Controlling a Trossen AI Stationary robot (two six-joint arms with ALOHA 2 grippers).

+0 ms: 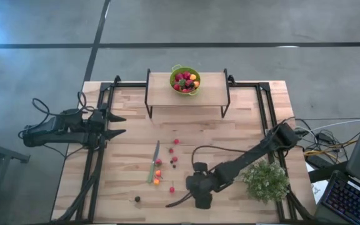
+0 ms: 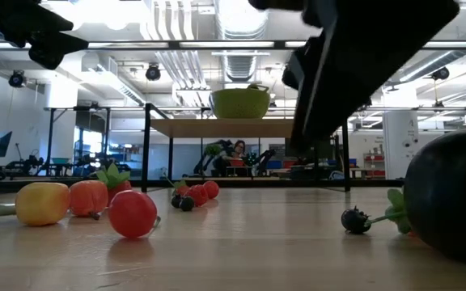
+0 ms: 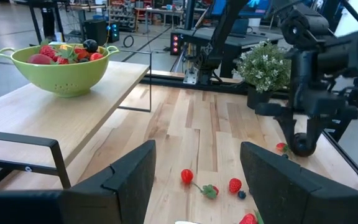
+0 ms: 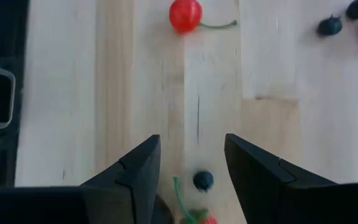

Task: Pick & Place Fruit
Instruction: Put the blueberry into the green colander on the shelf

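Right gripper (image 4: 188, 163): I have it low over the near part of the counter (image 1: 230, 134), its fingers apart with nothing clamped between them.
Between the right fingers: I see a small dark berry (image 4: 203, 180) lying on the wood in the gap, apart from both fingers, with a green stem and a bit of red fruit just beside it.
Ahead of the right fingers: a red cherry (image 4: 185, 14) with a green stalk lies well beyond the tips; two more dark berries (image 4: 330, 25) lie off to one side of it.
Left gripper (image 1: 120, 125): I keep this arm waiting at the left edge of the counter, its fingers spread wide and empty.
Ahead of the left fingers: loose strawberries (image 3: 235, 185) and a small blue-black berry lie on the wood well beyond and far below the tips.
Scattered fruit (image 1: 174, 159): red, dark and orange pieces lie loose around the middle and near part of the counter, between the two grippers.
Knife (image 1: 154, 161): the green-handled blade lies among the scattered pieces.
Colander (image 1: 185, 80): the green bowl stands on the raised shelf (image 1: 211, 90) at the far side, well apart from both sets of fingers, already holding red and dark fruit.
Plant (image 1: 266, 180): the bushy potted plant stands just beside the right arm.
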